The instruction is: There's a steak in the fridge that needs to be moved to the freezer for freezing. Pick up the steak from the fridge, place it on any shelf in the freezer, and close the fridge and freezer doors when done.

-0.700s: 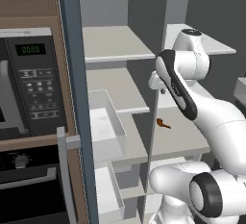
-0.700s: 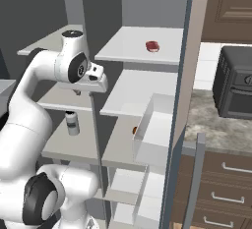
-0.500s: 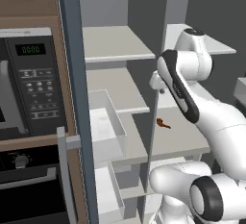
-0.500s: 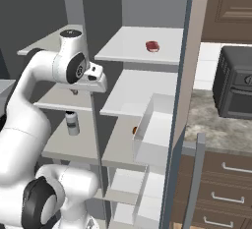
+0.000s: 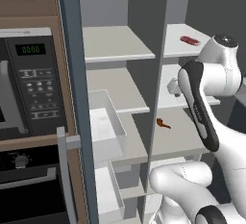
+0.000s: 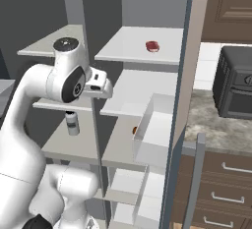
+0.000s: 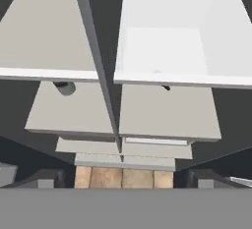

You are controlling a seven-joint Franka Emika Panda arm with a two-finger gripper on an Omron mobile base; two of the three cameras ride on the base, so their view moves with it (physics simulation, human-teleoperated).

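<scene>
while my gripper (image 6: 101, 86) hangs by the middle divider with its fingers spread wide and nothing held, the steak (image 6: 152, 46) lies on the top shelf (image 6: 133, 51) of the right-hand half — well above a small brown drumstick (image 5: 163, 123) two shelves down.

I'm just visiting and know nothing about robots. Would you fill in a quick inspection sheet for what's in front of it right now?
Surface: white shelves in a tall open slate-blue unit, split by a centre wall.
Job's things: steak lies on the top shelf, right of the divider; not held.
Clutter: small brown-orange item two shelves lower; small jar in the other half.
Pincer: pincer open, empty, looking down past the shelf edges.
Cables: nothing seen.
Surroundings: microwave on the left, dark countertop oven on the right, wooden drawers below.
</scene>
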